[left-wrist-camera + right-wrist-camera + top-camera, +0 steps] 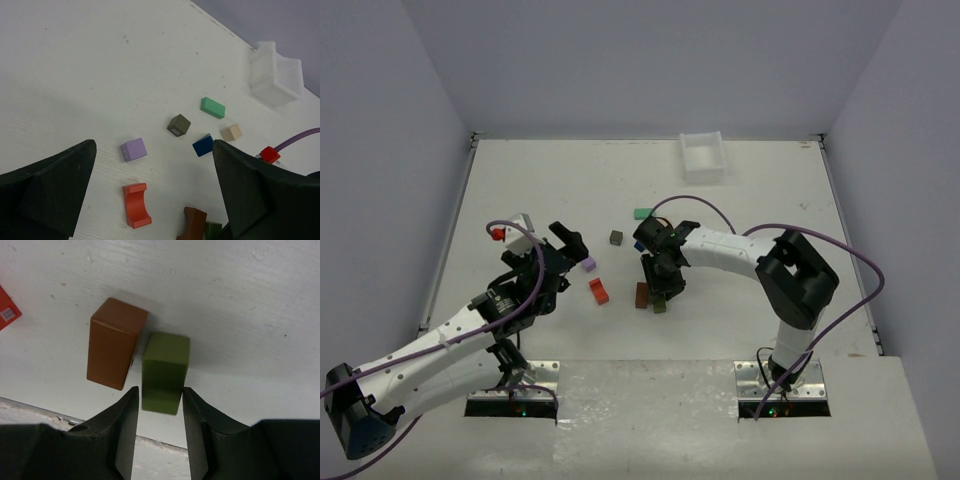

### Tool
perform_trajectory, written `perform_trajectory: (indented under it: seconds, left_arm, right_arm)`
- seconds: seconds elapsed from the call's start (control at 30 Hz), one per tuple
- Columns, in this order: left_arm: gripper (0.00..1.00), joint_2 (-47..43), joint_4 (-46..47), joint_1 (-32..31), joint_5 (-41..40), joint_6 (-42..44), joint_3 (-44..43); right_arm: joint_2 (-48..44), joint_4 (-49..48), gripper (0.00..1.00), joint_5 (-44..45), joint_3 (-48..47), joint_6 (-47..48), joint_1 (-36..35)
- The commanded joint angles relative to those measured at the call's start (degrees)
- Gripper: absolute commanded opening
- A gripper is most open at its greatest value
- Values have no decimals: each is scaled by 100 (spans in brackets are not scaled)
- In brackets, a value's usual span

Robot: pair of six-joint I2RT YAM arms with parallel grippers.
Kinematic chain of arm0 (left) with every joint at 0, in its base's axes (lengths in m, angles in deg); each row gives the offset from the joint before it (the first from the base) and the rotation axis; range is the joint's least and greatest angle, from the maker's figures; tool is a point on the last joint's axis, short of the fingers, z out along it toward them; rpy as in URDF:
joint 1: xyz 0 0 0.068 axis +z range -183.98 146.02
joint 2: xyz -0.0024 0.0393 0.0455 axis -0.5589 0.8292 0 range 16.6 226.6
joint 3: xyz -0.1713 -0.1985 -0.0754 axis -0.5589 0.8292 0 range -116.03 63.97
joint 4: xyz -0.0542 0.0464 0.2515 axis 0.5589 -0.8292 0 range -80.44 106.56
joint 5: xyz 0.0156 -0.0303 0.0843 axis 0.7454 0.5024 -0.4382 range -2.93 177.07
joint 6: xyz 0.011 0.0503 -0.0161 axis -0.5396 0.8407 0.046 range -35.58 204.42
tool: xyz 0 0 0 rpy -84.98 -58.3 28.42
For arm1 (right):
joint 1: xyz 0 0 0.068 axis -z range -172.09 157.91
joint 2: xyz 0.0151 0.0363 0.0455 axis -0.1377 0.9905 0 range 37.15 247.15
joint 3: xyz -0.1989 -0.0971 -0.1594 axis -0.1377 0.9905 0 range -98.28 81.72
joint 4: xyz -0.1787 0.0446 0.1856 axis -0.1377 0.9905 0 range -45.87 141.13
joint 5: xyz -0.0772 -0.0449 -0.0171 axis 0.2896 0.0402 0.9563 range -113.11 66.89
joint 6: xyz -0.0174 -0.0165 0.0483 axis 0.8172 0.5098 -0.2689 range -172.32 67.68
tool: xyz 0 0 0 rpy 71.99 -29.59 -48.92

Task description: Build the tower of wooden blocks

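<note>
At mid-worktop, loose painted wood blocks; right hand at the olive bar.
Right hand fingers flank the matte olive bar; I cannot tell if they touch it. Brown bar stands just beside it. Left hand is spread wide, holding nothing. The left wrist view shows shapes: red-orange arch, purple cube, blue wedge.

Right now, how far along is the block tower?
Done: nothing stacked; every block sits on the table. The brown block and olive-green block are side by side; the purple block, red-orange block, green block and others lie scattered. In hand: right gripper straddles the olive-green block, grip unclear; left gripper open, empty. Left: all the stacking.
</note>
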Motion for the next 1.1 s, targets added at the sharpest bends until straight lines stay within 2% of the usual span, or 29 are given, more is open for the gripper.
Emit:
perform_trajectory:
  seconds: [0.0, 0.4, 0.63, 1.07]
  left_arm:
    - [100, -102, 82, -39, -102, 27, 20]
    - [100, -76, 99, -39, -112, 28, 29]
    - [100, -102, 99, -39, -103, 19, 38]
    - [100, -146, 97, -39, -86, 1, 69]
  right_arm:
    - [21, 43, 42, 105, -161, -188, 63]
    - [-144, -71, 47, 176, -144, -153, 63]
    - [-487, -363, 40, 149, 261, -162, 72]
    - [-326, -575, 38, -9, 442, -137, 63]
